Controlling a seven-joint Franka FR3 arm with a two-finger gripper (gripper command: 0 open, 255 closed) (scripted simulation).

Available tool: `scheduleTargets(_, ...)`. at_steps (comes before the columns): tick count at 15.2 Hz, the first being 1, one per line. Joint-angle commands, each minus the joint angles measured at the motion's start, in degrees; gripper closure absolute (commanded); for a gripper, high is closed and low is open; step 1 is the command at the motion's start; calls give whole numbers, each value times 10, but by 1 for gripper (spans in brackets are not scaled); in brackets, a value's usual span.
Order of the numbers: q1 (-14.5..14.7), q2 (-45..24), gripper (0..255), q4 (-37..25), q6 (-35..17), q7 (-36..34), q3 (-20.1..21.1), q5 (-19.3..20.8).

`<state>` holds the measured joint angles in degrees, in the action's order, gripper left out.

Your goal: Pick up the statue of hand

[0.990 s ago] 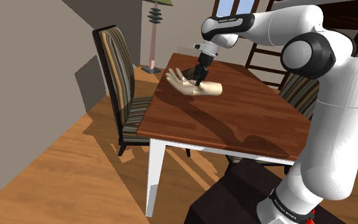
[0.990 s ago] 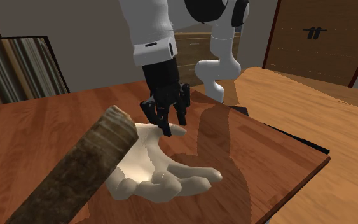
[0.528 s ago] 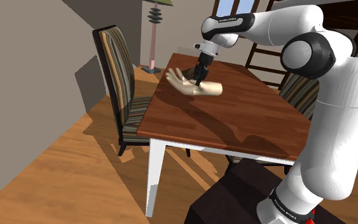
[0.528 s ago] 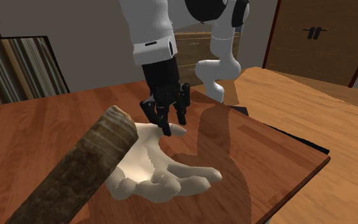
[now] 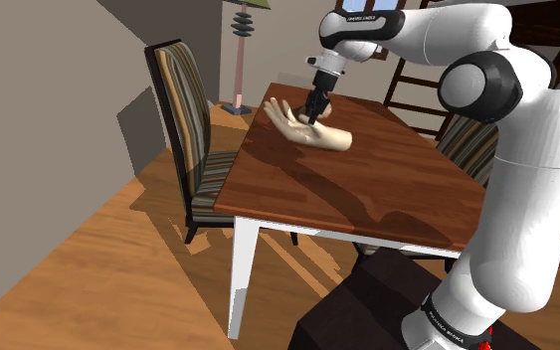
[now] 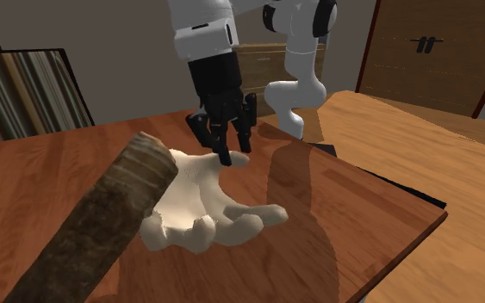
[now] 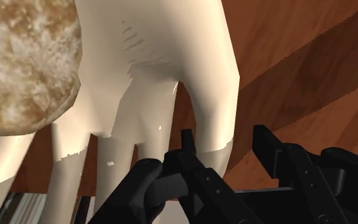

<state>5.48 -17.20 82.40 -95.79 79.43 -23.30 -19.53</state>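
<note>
The hand statue (image 5: 305, 127) is cream-coloured. It lies palm-up at the far end of the brown table (image 5: 367, 189). Its finger end is tipped up off the wood. My black gripper (image 5: 314, 111) comes down from above and is shut on the statue's thumb. In the second exterior view the gripper (image 6: 227, 153) pinches the thumb at the palm's far edge of the statue (image 6: 202, 202). In the wrist view the thumb of the statue (image 7: 165, 57) sits clasped in the gripper (image 7: 225, 145), with one black fingertip (image 7: 187, 147) on each side.
A striped chair (image 5: 183, 119) stands at the table's side toward the shoulder view's left. A second striped chair (image 5: 466, 144) is on the opposite side. A floor lamp (image 5: 243, 50) stands behind. The table's edge (image 6: 404, 228) lies to the second exterior view's right, with a wooden door (image 6: 430, 52) beyond.
The fingers closed tighter on the thumb. The gripper then rose a little, and the statue's finger end lifted and tilted up with it.
</note>
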Motion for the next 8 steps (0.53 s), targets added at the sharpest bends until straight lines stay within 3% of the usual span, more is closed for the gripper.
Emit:
scheduleTargets(1,-1,0,255,-18,15,-4,0,0)
scheduleTargets(8,-8,-8,255,-68,57,-12,-1,-2)
